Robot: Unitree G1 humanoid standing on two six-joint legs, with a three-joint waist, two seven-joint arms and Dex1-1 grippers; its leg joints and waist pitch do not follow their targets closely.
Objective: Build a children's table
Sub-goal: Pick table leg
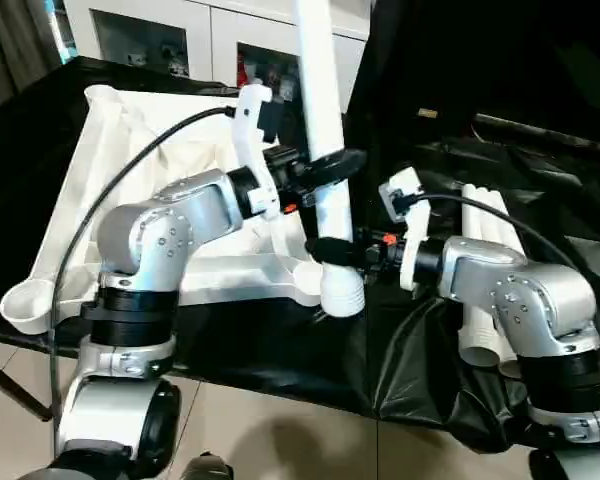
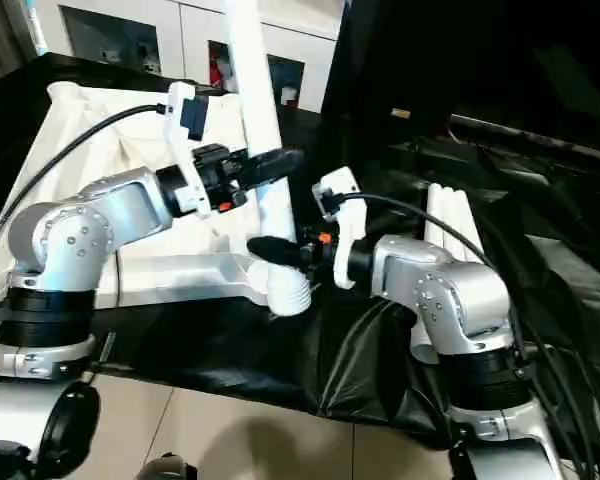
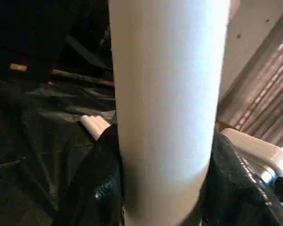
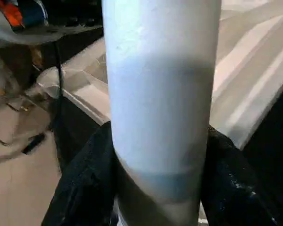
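Both grippers hold one white leg (image 1: 325, 130) upright. The left gripper (image 1: 332, 165) is closed around it higher, the right gripper (image 1: 330, 250) lower, near the ribbed end. This end hangs just beside the near corner socket (image 1: 305, 280) of the table top (image 1: 130, 150).

The table leg (image 1: 325, 120) held upright is plain white, as are the ribbed table top (image 1: 130, 190), the spare legs (image 1: 485, 290) and the cabinet (image 1: 195, 30) behind. Glossy black sheeting (image 1: 280, 350) covers the work surface. The forearms are silver with black joints and small orange marks, and the floor (image 1: 280, 440) is pale beige tile.
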